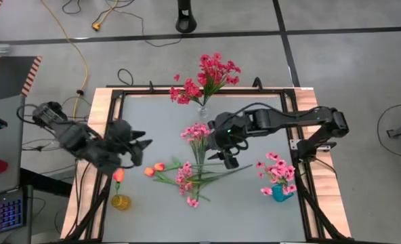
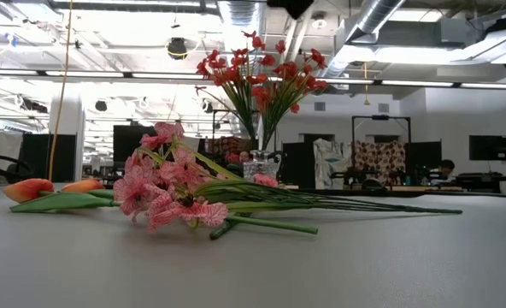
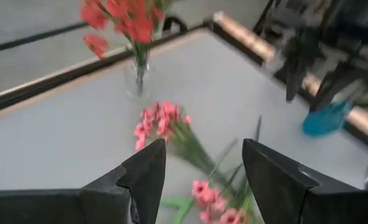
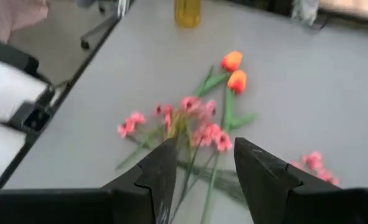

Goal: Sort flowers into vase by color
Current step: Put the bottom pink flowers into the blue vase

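Left gripper [image 1: 141,150] agape, empty – right gripper [image 1: 229,157] likewise (above pink flowers [image 1: 187,177])

On the bench [image 1: 153,210], loose flowers [image 1: 194,173] lie in a heap at the middle. A vase [image 1: 202,112] holding a bunch stands at the far edge behind them. A second vase [image 1: 280,192] with flowers stands near right, and a third [image 1: 120,201] near left, holding one bud [image 1: 118,175].
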Motion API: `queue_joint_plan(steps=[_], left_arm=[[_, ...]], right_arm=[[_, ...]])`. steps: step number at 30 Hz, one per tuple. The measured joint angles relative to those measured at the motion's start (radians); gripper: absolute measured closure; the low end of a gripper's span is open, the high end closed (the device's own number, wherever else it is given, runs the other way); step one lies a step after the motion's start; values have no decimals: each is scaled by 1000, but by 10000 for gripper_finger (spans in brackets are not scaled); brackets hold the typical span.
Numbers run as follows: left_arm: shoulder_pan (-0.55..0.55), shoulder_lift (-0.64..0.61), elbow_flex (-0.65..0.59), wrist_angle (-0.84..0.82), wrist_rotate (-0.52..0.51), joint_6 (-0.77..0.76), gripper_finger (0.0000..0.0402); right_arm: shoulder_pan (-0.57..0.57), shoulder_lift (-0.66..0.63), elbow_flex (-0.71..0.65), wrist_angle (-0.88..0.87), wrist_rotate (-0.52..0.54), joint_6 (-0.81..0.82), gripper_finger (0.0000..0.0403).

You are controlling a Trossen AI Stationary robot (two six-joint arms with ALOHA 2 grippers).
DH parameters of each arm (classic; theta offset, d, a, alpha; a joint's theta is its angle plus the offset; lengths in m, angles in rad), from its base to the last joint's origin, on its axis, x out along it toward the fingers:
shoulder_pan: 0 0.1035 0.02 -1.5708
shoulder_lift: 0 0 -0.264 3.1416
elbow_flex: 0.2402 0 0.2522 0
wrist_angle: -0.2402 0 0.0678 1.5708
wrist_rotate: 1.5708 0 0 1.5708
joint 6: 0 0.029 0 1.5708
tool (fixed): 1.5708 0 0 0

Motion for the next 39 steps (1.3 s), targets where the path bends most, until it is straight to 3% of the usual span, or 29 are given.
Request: queue_joint_plan(steps=[8, 13, 26, 32, 39], left_arm=[[166, 137, 0, 108, 297, 245, 201], [223, 214, 0, 151, 404, 383, 201], [290, 308, 0, 267, 456, 604, 201], [292, 309, 0, 279, 459, 628, 201], [291, 309, 0, 277, 459, 628, 201]], right_arm=[[22, 117, 0, -12, -5, 75, 214], [39, 180, 0, -38, -7, 52, 214], [125, 322, 0, -59, -9, 49, 214], [142, 371, 0, -81, -6, 73, 214], [142, 372, 0, -161, 123, 155, 214]])
